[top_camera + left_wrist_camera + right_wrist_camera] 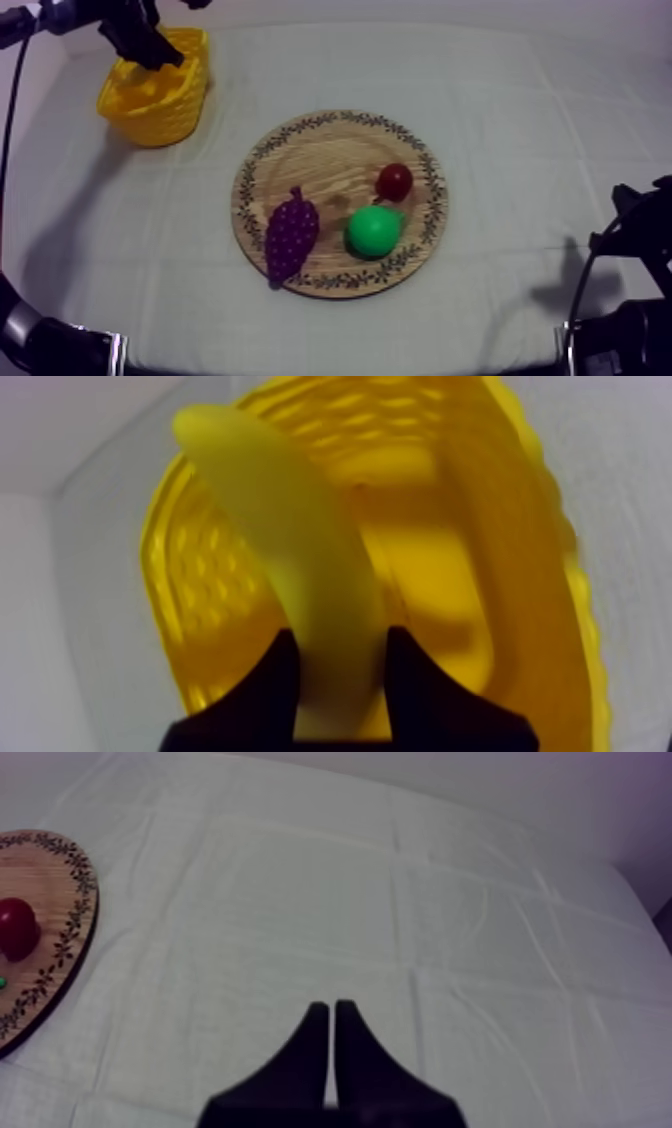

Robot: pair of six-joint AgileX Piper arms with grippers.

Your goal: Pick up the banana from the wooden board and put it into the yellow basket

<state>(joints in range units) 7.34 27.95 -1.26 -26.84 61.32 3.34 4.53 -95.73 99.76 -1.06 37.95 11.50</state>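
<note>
Over the creased, cloth-draped worktop [300,882], a smooth banana [280,526] is clasped by the left end effector [342,641]; the right end effector [331,1010] is clenched.

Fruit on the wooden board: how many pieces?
3: the bunch of grapes on the board at left, the pear right of it, the small red fruit behind the pear.

I see a grey-white tablecloth [520,130] with fold lines in it. Soft shadows lie on it. Behind it is a plain pale wall [480,777].
</note>
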